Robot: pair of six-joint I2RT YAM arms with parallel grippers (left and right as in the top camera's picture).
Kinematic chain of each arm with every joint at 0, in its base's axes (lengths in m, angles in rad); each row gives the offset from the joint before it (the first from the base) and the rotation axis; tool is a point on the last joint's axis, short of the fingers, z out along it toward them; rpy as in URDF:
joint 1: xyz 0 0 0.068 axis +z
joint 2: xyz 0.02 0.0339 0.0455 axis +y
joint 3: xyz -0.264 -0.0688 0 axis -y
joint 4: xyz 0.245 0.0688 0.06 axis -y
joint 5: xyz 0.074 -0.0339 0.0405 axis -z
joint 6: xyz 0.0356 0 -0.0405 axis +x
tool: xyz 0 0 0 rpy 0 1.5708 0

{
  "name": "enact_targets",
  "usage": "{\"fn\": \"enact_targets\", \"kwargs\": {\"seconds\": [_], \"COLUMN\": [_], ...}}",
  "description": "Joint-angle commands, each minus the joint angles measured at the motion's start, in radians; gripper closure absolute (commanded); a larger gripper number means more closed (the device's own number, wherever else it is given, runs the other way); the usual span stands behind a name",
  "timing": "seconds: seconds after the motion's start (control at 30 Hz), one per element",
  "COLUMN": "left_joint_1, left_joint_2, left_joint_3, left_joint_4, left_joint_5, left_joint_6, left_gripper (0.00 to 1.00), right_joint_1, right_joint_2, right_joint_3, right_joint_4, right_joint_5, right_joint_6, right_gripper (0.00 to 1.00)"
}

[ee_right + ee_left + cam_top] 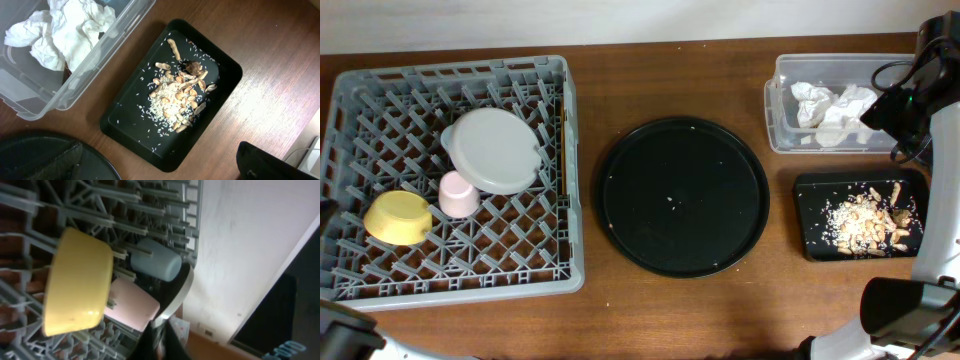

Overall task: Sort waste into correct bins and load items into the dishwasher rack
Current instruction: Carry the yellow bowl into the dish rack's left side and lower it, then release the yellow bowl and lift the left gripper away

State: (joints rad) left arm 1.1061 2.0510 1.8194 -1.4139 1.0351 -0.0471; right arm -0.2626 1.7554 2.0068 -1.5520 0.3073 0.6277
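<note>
Progress check, going left to right: pretty much done as far as I can see. On the left end of the tabletop (pixel 590 320) the dishwasher rack (pixel 450 290) is loaded. The yellow bowl (pixel 397 217) sits near its front-left corner, the pink cup (pixel 458 194) is just beside the bowl, and the grey plate (pixel 495 150) leans among the pegs behind that. The light-blue cup (pixel 155 260) only shows in the left wrist view, tucked behind the plate. A thin brown line along the rack's right edge looks like the chopsticks (pixel 563 150), but it's too thin to swear by.

The left gripper (pixel 159 330) hangs over the rack, pinched together with nothing in it.

In the middle, the big round tray (pixel 620 200) is bare except for a few tiny crumbs (pixel 670 201), so maybe a last wipe is left.

At the rear-right corner, the clear tub (pixel 782 110) has the white napkins (pixel 830 105) in it. In front of it, the black rectangular tray (pixel 815 240) holds the food scraps (pixel 870 220).

The right gripper (pixel 155 150) hovers above that tray, spread wide and carrying nothing.
</note>
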Motion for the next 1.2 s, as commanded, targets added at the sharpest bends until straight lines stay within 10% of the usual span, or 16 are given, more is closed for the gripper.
{"fn": "enact_targets", "kwargs": {"seconds": [0.0,0.5,0.9,1.17], "left_joint_1": [-0.113,-0.381,-0.308,-0.274], "left_joint_2": [0.006,0.006,0.006,-0.019], "left_joint_3": [0.025,0.025,0.025,0.035], "left_joint_4": [-0.027,0.025,-0.03,-0.045], "left_joint_5": [-0.053,-0.951,-1.121,-0.92], "left_joint_6": [0.048,-0.33,-0.443,-0.409], "left_gripper": [1.0,1.0,1.0,1.0], "right_joint_1": [-0.006,-0.006,-0.006,-0.006], "right_joint_2": [0.007,0.007,0.007,0.007], "right_joint_3": [0.006,0.006,0.006,0.006], "right_joint_4": [-0.003,-0.003,-0.003,-0.003], "right_joint_5": [0.019,0.019,0.019,0.019], "right_joint_6": [0.006,0.006,0.006,0.006], "right_gripper": [0.02,0.01,0.01,0.01]}}
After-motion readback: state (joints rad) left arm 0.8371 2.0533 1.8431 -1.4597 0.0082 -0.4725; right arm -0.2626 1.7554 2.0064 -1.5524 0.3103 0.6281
